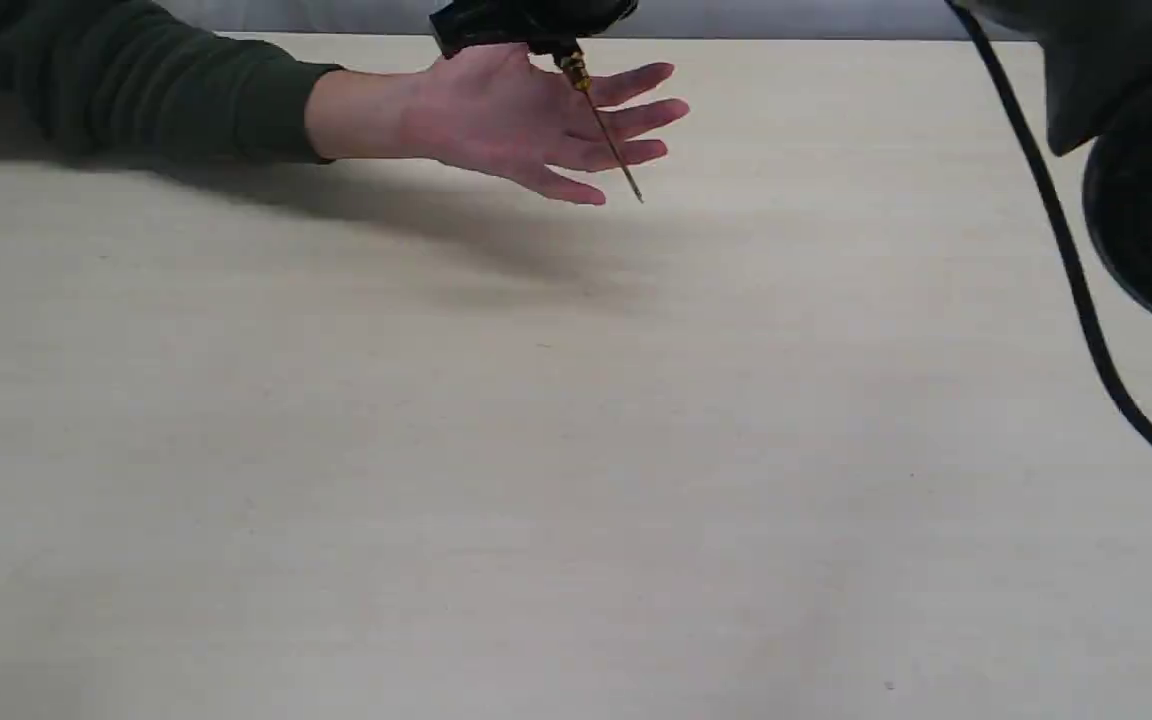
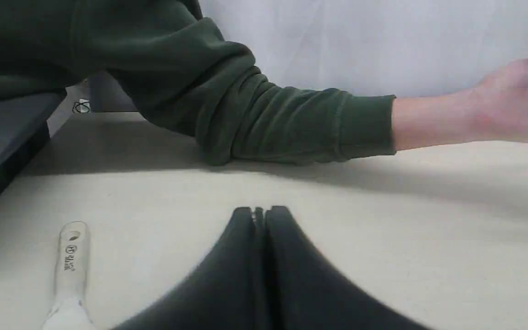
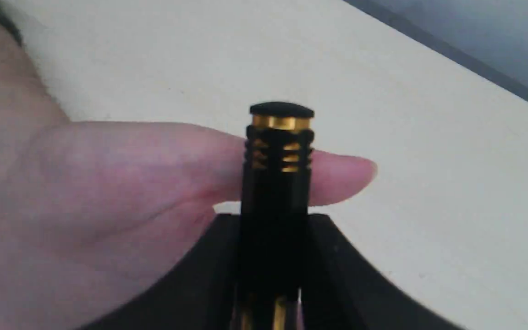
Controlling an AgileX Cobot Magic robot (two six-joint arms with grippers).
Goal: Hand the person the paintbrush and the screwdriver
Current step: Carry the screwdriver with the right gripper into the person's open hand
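The person's open hand (image 1: 506, 115) reaches in from the left, palm up, in a dark green sleeve (image 2: 291, 123). My right gripper (image 1: 546, 40) hangs just above the palm, shut on the screwdriver (image 1: 604, 125). Its thin shaft slants down past the fingers. In the right wrist view the black handle with gold rings (image 3: 278, 151) stands between the jaws of the right gripper (image 3: 273, 220), in front of the thumb (image 3: 108, 169). The left gripper (image 2: 259, 211) is shut with nothing in it, well above the table. The paintbrush's pale handle (image 2: 70, 256) with its hole lies on the table beside it, bristles out of view.
The light table (image 1: 536, 450) fills the exterior view. The right arm's black body (image 1: 1146, 200) and its cable (image 1: 1066, 250) stand at the right edge. A dark grey surface (image 2: 2, 128) borders the table beyond the paintbrush.
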